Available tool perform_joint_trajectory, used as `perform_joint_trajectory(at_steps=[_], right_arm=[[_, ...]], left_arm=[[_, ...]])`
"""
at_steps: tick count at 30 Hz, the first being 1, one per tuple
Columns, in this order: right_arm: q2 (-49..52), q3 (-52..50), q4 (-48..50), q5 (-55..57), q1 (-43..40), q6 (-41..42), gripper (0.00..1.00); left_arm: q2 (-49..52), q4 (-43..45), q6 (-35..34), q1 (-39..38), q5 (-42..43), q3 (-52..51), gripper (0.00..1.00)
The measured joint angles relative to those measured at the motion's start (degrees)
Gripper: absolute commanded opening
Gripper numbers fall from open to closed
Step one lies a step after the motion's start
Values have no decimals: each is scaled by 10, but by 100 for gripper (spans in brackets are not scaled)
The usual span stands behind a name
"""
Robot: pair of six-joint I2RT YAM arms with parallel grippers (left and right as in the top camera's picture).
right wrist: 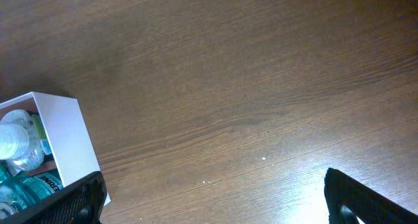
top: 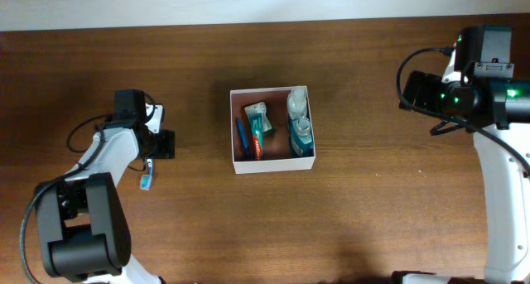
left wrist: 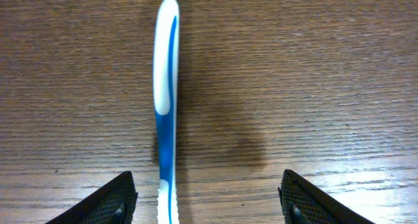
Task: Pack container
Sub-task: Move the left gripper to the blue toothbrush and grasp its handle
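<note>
Two dark fingertips (left wrist: 117, 201) poke up from the bottom corners of the left wrist view, spread wide, so the left gripper (left wrist: 208, 185) is open and holding nothing. Right there between them lies a blue-and-white toothbrush (left wrist: 166, 87), flat on the wooden table (left wrist: 313, 67). Its handle runs straight away from the camera, closer to one finger than the other and touching neither. That lineup looks deliberate to me: straddling the handle crosswise is the way to pinch a thin thing off a flat top. Pull back to the overhead and you lose most of that. The arm covers the brush, only one end peeks out below the wrist, and the finger gap can't be read at all. What overhead gives instead is the layout: the container (top: 234, 164) sits mid-table, well apart from the brush. It already carries a toothpaste tube (top: 258, 118), a slim blue item (top: 243, 140) along the wall nearest the left arm, and a teal bottle (top: 301, 137) on the far side. So this reads as the last loose piece, by my judgement. Farthest out, the right gripper (right wrist: 214, 185) hangs with its fingers wide apart over bare wood, gripping nothing. Its own camera catches just one corner of the container and the bottle tops.
</note>
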Motion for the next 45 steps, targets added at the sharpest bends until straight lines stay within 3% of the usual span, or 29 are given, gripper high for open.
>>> perform_joint_trajectory(at_steps=[15,28,34,45], right_arm=[[0,0,0,0,0,0,98],[0,0,0,0,0,0,98],[0,0,0,0,0,0,98],[0,0,0,0,0,0,98]], left_arm=[[0,0,8,0,18,0,72],[0,0,40,0,109,0,74],[0,0,47,0,106,0,55],[0,-10,47,0,74,0,49]])
